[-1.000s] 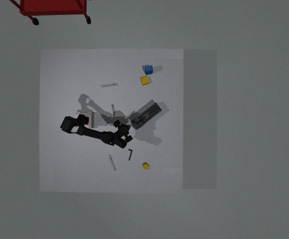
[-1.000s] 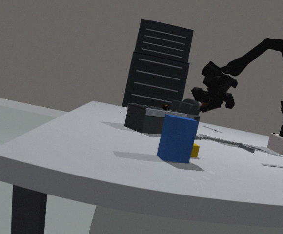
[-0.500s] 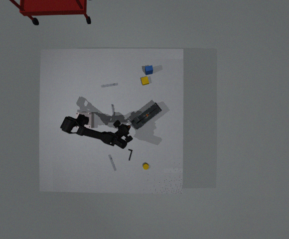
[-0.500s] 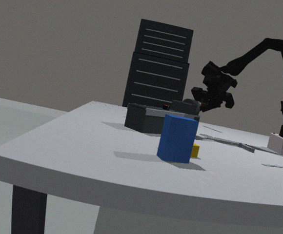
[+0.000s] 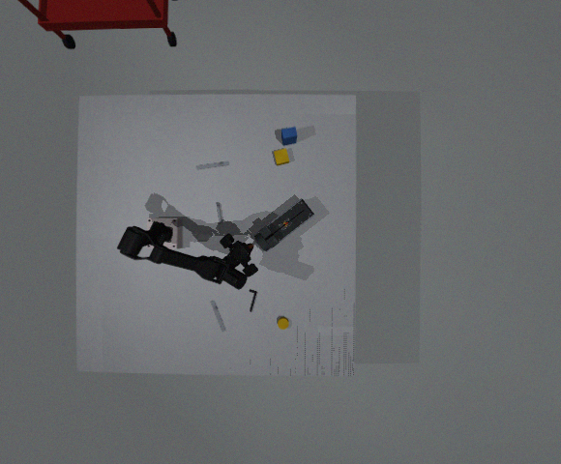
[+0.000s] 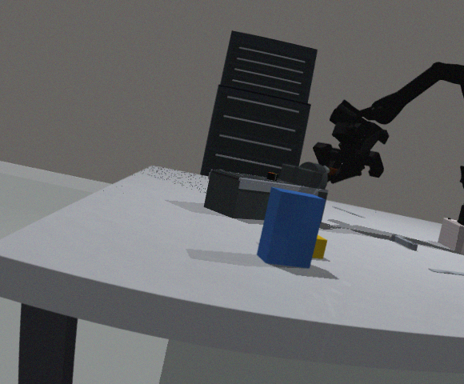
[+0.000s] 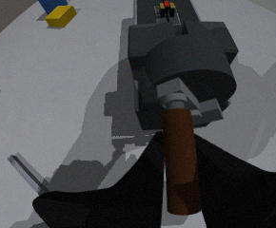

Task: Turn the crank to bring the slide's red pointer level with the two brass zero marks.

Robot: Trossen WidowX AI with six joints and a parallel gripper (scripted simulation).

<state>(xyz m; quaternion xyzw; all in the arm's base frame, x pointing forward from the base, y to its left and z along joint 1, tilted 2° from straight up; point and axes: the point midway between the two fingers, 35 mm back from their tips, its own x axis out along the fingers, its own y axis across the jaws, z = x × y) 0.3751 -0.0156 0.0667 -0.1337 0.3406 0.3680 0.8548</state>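
The dark grey machine (image 5: 298, 212) (image 6: 224, 194) (image 7: 190, 54) stands on the table, with its round crank hub facing the arm. A light grey crank arm (image 7: 209, 110) on the hub carries a brown handle (image 5: 250, 246) (image 6: 333, 170) (image 7: 181, 166). My gripper (image 5: 248, 247) (image 6: 333, 174) (image 7: 171, 136) is shut on the handle, one black finger on each side. In the wrist view the slide's red pointer (image 7: 167, 4) shows between two yellowish brass marks (image 7: 172, 7), near the top edge. Whether it is exactly level with them I cannot tell.
A blue block (image 5: 288, 135) (image 6: 292, 227) (image 7: 53, 6) and a yellow block (image 5: 281, 157) (image 6: 320, 248) (image 7: 61, 17) stand beyond the machine's side. A yellow round piece (image 5: 282, 323), a black hex key (image 5: 253, 301) and several thin grey bars (image 5: 212, 165) lie on the table (image 5: 121, 150).
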